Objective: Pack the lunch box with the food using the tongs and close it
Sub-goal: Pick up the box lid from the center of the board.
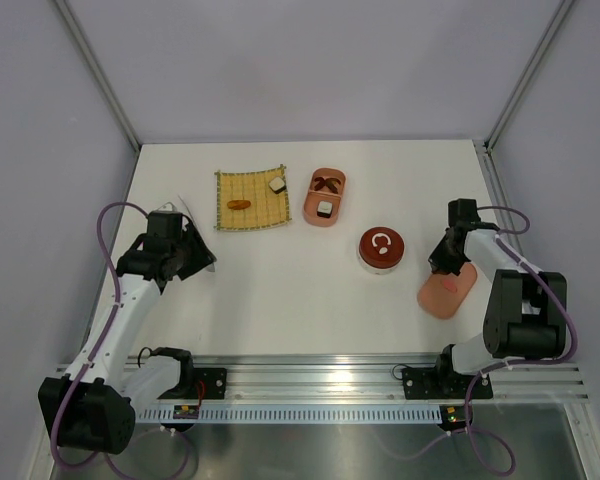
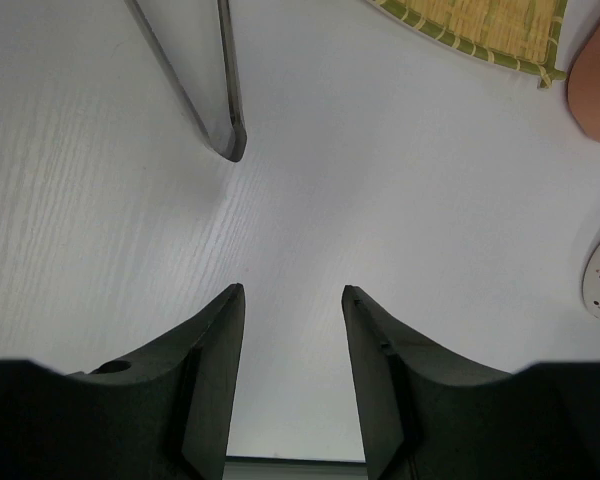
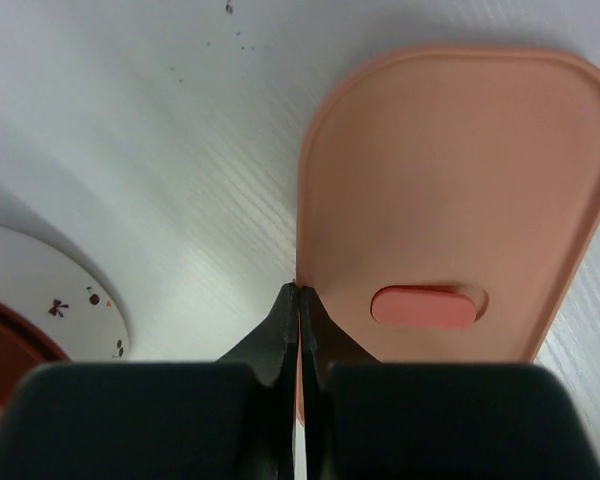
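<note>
White, faintly grained table [image 1: 280, 300] sits between pale lilac walls [image 1: 310, 60] framed with metal posts. One pair of tongs [image 2: 230, 135] lies flat at the far left, untouched. The left gripper [image 2: 292, 295] hovers just short of it, about half spread and empty, on an arm slanting up from its base.

One yellow mat [image 1: 250, 215] carries two food pieces: an orange lump [image 1: 239, 204] and a white-and-dark block [image 1: 277, 184]. One pink lunch box [image 1: 309, 205] holds two more, a brown piece [image 1: 327, 182] and a second block [image 1: 324, 208]. One round red container [image 1: 365, 255] follows.

One pink lid [image 3: 460, 180] lies at the right. The right gripper [image 3: 298, 300], on a folded arm, is pressed closed at the lid's rim; whether it pinches the rim is unclear.
</note>
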Available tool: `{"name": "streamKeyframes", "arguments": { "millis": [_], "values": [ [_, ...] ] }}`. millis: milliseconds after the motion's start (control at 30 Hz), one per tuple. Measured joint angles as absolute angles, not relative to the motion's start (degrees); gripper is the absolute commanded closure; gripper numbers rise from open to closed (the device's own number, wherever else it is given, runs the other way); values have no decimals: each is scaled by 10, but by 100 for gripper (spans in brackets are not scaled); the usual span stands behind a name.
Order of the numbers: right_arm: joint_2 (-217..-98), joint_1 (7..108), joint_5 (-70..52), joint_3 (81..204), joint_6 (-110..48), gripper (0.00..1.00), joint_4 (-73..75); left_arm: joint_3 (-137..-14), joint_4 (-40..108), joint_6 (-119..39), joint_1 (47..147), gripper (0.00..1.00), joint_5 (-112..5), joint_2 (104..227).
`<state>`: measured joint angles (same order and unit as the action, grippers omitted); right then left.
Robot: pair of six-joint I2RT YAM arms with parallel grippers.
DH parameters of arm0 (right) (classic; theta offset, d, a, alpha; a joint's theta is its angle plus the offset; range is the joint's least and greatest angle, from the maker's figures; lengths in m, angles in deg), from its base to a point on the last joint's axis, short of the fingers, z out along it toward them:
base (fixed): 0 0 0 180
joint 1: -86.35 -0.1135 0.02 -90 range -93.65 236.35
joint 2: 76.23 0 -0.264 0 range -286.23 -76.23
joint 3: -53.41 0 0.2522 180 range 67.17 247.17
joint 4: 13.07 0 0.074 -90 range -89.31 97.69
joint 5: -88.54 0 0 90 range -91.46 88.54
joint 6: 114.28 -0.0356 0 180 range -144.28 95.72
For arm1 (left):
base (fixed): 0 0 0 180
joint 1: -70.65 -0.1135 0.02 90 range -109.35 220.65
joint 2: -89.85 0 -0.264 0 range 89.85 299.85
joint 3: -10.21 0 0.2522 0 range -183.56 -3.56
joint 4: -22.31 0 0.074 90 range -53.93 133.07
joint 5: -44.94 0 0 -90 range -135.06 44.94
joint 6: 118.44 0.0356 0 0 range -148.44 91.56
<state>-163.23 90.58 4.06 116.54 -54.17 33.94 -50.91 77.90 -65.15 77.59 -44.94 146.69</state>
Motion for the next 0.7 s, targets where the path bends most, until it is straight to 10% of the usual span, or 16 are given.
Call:
{"name": "streamKeyframes", "arguments": {
  "millis": [700],
  "values": [
    [-1539, 714, 81, 1306, -562, 100, 436, -509, 779, -649, 776, 52, -462, 1470]
  ]
}}
